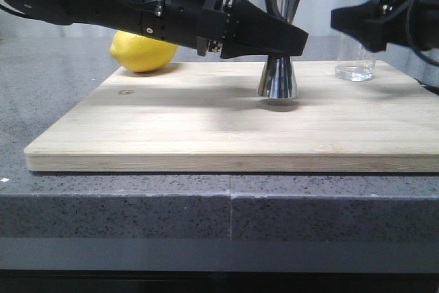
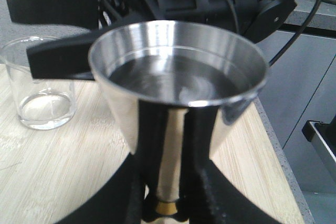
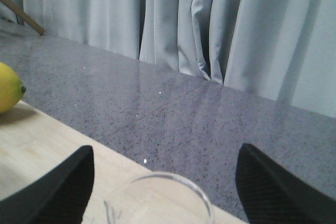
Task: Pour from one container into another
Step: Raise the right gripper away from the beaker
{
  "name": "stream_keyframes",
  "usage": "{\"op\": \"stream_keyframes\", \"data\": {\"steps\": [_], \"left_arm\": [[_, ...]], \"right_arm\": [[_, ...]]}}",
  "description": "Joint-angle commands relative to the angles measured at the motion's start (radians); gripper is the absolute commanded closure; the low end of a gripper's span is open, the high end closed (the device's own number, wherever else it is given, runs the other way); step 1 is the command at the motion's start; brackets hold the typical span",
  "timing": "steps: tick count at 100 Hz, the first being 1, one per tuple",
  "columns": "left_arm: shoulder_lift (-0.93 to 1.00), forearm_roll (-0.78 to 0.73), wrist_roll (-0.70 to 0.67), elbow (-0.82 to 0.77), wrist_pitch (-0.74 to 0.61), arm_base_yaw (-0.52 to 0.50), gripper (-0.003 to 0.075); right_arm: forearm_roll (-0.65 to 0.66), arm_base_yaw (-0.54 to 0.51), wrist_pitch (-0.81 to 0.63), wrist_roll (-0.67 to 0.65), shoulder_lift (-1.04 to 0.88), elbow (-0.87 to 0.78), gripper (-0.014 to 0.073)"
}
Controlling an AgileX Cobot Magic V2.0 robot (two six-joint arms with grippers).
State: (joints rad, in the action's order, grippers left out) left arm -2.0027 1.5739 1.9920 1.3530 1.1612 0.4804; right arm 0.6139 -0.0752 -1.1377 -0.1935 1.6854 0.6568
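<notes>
The steel jigger (image 1: 278, 80) is upright, its base just off the wooden board (image 1: 171, 128) with a shadow beneath. My left gripper (image 1: 291, 38) is shut on its gold-banded waist. In the left wrist view the jigger's (image 2: 178, 72) upper cup holds clear liquid, and my left gripper's (image 2: 168, 203) fingers clamp the waist. The glass beaker (image 1: 354, 66) stands on the board's far right corner with a thin film of liquid at its bottom (image 2: 42, 98). My right gripper (image 1: 343, 18) hovers open above the beaker's rim (image 3: 163, 198), one finger on each side, apart from the glass.
A yellow lemon (image 1: 143, 51) lies at the board's far left edge. The board rests on a grey speckled counter (image 1: 137, 204). Grey curtains (image 3: 210, 19) hang behind.
</notes>
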Motion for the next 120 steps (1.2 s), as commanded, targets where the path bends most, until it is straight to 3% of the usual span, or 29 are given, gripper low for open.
{"op": "stream_keyframes", "data": {"steps": [1, 47, 120], "left_arm": [[0.069, 0.071, -0.006, 0.031, 0.084, 0.007, 0.0741], [0.069, 0.078, 0.002, 0.056, 0.031, 0.005, 0.0741], [0.069, 0.038, 0.0, 0.079, 0.118, -0.11, 0.0741]], "right_arm": [[-0.032, -0.007, -0.146, -0.006, -0.077, 0.018, 0.0083], [-0.038, -0.007, -0.146, -0.006, -0.263, 0.018, 0.0083], [-0.039, -0.007, -0.146, -0.014, -0.275, 0.018, 0.0083]]}}
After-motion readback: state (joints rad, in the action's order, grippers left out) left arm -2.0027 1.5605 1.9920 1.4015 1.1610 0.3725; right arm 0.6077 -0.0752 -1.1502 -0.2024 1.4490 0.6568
